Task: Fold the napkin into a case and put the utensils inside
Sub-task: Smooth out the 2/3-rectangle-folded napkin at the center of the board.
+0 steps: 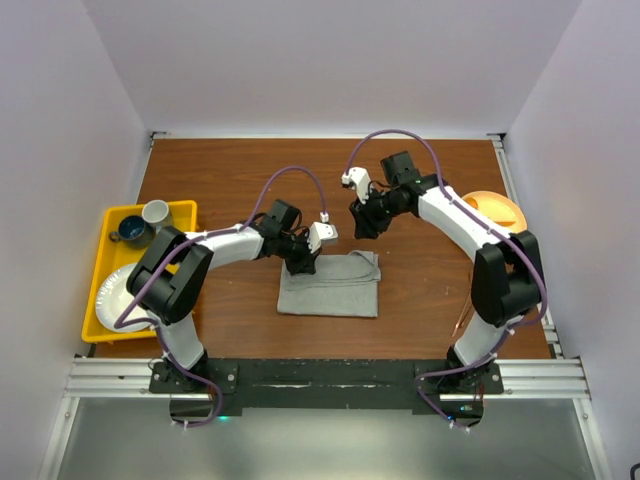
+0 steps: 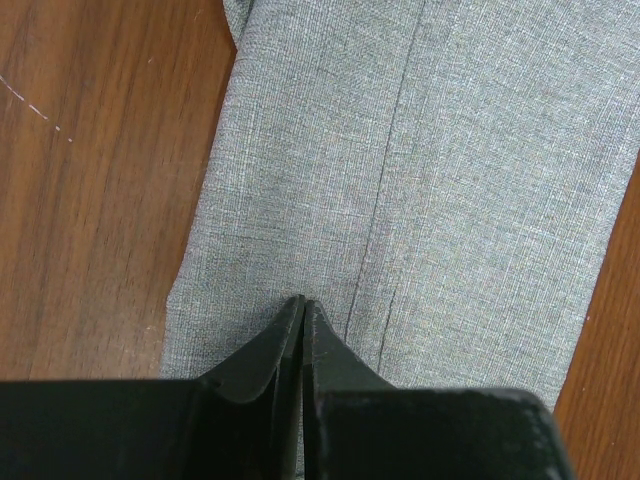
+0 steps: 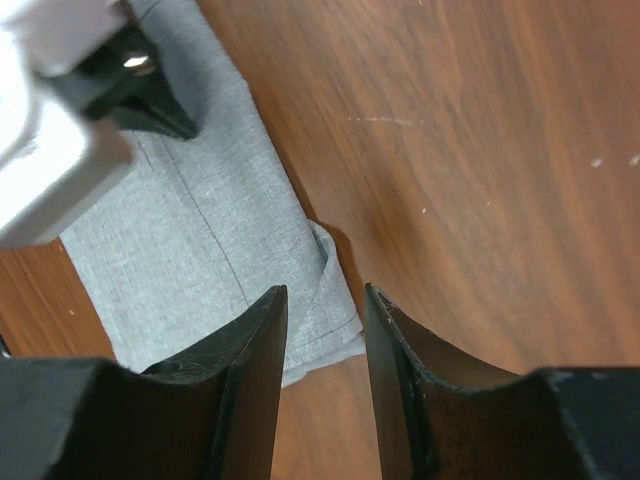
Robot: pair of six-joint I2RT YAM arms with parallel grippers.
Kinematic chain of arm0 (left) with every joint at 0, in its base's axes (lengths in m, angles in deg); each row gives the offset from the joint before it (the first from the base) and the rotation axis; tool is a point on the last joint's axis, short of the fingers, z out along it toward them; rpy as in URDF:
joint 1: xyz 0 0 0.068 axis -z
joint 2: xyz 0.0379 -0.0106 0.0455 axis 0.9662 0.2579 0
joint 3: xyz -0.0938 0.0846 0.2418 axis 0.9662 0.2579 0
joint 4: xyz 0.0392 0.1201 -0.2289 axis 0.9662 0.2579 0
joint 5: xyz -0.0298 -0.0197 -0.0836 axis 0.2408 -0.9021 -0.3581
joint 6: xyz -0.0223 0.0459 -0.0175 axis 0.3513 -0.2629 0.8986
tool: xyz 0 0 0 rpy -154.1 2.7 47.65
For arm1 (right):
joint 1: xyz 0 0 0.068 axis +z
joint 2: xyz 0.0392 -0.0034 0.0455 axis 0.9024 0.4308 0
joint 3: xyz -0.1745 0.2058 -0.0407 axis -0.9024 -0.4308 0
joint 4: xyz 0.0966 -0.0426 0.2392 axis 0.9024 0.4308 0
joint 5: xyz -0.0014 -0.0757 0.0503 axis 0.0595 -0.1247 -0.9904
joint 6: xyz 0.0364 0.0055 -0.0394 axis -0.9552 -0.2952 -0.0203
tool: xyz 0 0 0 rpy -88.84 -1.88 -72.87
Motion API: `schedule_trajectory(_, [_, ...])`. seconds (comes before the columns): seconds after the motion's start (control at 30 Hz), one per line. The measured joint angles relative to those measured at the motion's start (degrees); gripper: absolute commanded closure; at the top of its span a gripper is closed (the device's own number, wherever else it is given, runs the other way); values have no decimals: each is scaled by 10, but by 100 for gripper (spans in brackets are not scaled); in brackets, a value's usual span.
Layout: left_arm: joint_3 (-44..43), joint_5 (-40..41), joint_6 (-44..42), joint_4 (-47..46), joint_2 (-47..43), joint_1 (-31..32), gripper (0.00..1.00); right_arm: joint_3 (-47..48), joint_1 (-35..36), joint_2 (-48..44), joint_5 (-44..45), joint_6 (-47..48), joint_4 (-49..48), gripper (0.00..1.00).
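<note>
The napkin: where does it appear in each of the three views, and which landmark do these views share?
Top external: the napkin lies folded in the middle of the picture.
Left wrist: it fills the middle and right, with bare table on the left.
Right wrist: it is a slanting strip on the left side.
Shared landmark: the left gripper, shut, its tips on the cloth.

I run a robot lab cell: white panels (image 1: 330, 60) enclose the wooden table (image 1: 420, 300), aluminium rail (image 1: 110, 375) nearest.
</note>
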Motion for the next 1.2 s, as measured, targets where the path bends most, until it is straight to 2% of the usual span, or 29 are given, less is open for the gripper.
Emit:
schedule_trajectory(0.13, [0,0,0,0,0,0,93,0,-2,26,16,-66,-8,59])
schedule_trajectory(0.3, [0,0,0,0,0,0,93,-23,-2,33,24,-95,-16,59])
schedule_trajectory(0.43, [0,0,1,0,0,0,93,-41,-2,40,43,-95,-18,61])
schedule_trajectory(0.8, [0,0,3,0,0,0,93,-75,-2,42,60,-89,-13,78])
schedule_trajectory(1.1, [0,0,10,-2,1,0,92,-96,-2,42,60,-87,-10,81])
schedule_trajectory(1.2, [0,0,19,-4,1,0,87,-108,-2,46,60,-90,-12,81])
